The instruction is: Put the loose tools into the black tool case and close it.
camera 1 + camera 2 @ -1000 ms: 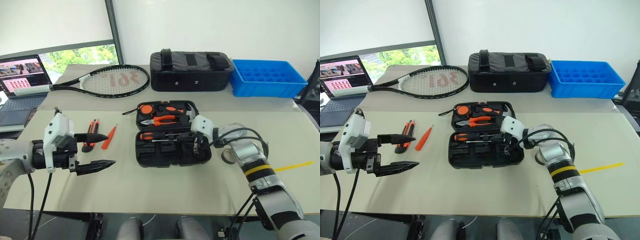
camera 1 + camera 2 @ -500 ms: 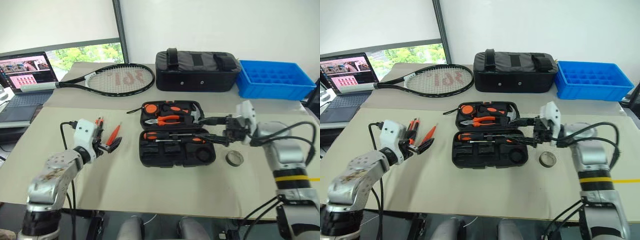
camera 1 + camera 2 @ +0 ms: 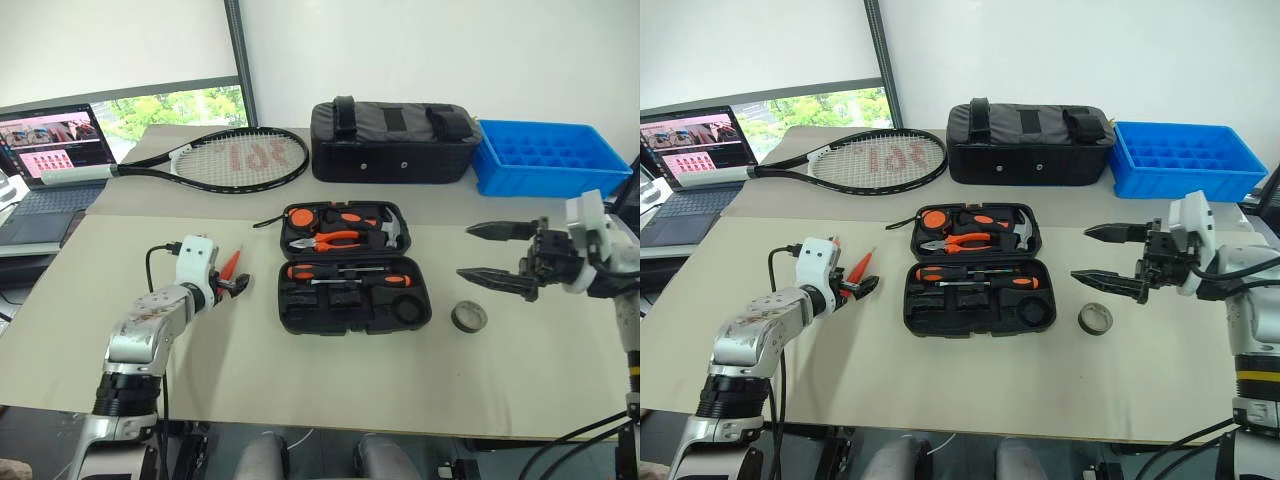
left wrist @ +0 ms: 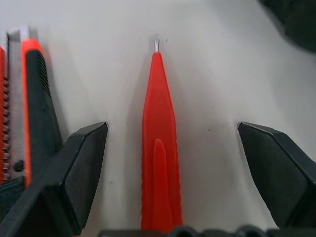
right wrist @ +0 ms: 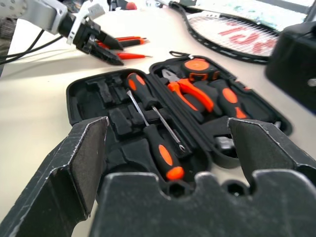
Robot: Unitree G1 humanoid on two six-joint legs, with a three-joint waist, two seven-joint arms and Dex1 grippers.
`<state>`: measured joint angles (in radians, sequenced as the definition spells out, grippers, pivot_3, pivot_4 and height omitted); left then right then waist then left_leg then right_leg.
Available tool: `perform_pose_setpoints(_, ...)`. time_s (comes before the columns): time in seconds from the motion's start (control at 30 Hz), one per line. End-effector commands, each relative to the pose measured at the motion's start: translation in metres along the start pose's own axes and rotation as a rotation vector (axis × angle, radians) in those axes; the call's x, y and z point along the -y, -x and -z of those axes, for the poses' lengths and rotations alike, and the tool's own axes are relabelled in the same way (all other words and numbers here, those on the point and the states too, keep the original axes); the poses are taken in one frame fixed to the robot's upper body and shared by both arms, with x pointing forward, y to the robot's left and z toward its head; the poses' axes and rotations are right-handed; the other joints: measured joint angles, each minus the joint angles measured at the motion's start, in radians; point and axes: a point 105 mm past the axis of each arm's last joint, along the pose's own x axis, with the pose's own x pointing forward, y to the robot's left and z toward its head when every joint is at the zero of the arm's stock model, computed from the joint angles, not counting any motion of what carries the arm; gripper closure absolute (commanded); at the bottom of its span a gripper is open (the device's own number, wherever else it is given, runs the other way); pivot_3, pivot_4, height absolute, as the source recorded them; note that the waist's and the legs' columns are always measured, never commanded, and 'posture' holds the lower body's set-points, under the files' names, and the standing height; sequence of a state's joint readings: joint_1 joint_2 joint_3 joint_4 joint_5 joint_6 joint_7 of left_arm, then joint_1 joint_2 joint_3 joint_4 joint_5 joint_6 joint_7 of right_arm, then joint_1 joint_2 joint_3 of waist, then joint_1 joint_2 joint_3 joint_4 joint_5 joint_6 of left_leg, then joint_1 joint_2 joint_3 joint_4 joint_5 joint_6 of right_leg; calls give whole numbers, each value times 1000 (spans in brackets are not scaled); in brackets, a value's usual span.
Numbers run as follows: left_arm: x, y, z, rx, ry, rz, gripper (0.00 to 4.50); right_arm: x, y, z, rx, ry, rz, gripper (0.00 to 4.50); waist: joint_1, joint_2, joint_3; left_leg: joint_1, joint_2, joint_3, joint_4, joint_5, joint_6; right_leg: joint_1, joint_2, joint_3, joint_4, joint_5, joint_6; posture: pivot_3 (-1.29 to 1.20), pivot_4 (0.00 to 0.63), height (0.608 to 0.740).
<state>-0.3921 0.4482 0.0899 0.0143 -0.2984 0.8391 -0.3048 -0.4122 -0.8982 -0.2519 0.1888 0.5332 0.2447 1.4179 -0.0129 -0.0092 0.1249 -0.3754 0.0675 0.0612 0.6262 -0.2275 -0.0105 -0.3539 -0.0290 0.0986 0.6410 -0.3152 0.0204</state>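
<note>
The black tool case (image 3: pixel 355 268) is seen lying open on the surface (image 3: pixel 320 370), between the two sets of jaws. Two orange-black screwdrivers (image 5: pixel 150 131) are seated in its near half, and pliers (image 3: pixel 325 240) with other orange-handled tools in its far half.

The left gripper (image 3: pixel 862 287) is held low over the surface, just beside the case's left edge, with its jaws spread wide and nothing gripped. In the left wrist view, the small thin orange tool (image 4: pixel 159 148) is seen lying on the surface in the gap between the jaws, touched by neither finger. The orange-black utility knife (image 4: pixel 34 98) lies just outside one finger (image 4: pixel 81 168), alongside it; whether they touch cannot be told.

The right gripper (image 3: pixel 492 254) is held above the surface to the right of the case, well apart from it, its jaws released and empty, pointing toward the case. The small dark tape roll (image 3: pixel 468 317) rests on the surface below and just short of these jaws, near the case's right corner.

A tennis racket (image 3: pixel 220 160), a black fabric bag (image 3: pixel 395 141), a blue tray (image 3: pixel 548 158) and a laptop (image 3: pixel 45 160) are placed at the far side.
</note>
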Motion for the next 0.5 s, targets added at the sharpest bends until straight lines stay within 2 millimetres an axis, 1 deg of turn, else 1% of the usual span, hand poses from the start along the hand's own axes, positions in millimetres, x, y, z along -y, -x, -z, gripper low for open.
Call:
perform_pose_setpoints(0.03,1,-1,-3,-13,2,10,707,0,9,-15,26,57,15,0,-2,0,0,0,0,0,0,0,0,0,0,0,0,0,0,0,150,708)
perform_pose_setpoints(0.13,1,-2,-3,-22,-9,7,1856,-3,10,-14,26,55,7,0,-1,0,0,0,0,0,0,0,-1,0,0,0,0,0,0,0,150,708)
perform_pose_setpoints(0.23,1,-2,-4,-25,-5,-1,2918,-6,11,-8,0,66,3,0,0,0,0,0,0,0,0,1,-1,0,0,0,0,0,0,0,150,708)
perform_pose_setpoints(0.27,0,-2,-4,-25,-5,-6,3350,-8,11,-7,1,60,-9,0,0,0,0,0,0,0,0,1,-1,0,0,0,0,0,0,0,150,708)
perform_pose_setpoints(0.3,0,-2,-4,-25,-9,-10,3597,-10,12,-7,15,59,-12,0,0,0,0,0,0,0,0,1,-1,0,0,0,0,0,0,0,150,708)
perform_pose_setpoints(0.33,0,-1,-4,-23,-13,-13,4027,-12,13,-10,55,55,-22,0,0,0,0,0,0,0,0,1,-1,0,0,0,0,0,0,0,150,708)
perform_pose_setpoints(0.43,-1,0,-11,7,-42,-12,4053,-15,16,-18,148,36,-50,0,1,0,0,0,0,0,0,1,-1,0,0,0,0,0,0,0,150,708)
perform_pose_setpoints(0.47,1,1,-16,34,-63,1,4053,-15,17,-18,157,35,-50,0,1,0,0,0,-1,0,0,1,-1,0,0,0,0,0,1,0,150,708)
perform_pose_setpoints(0.5,4,3,-27,89,-84,23,4053,-14,18,-19,165,38,-43,0,1,0,0,0,0,0,0,1,-1,0,0,0,0,0,1,0,150,708)
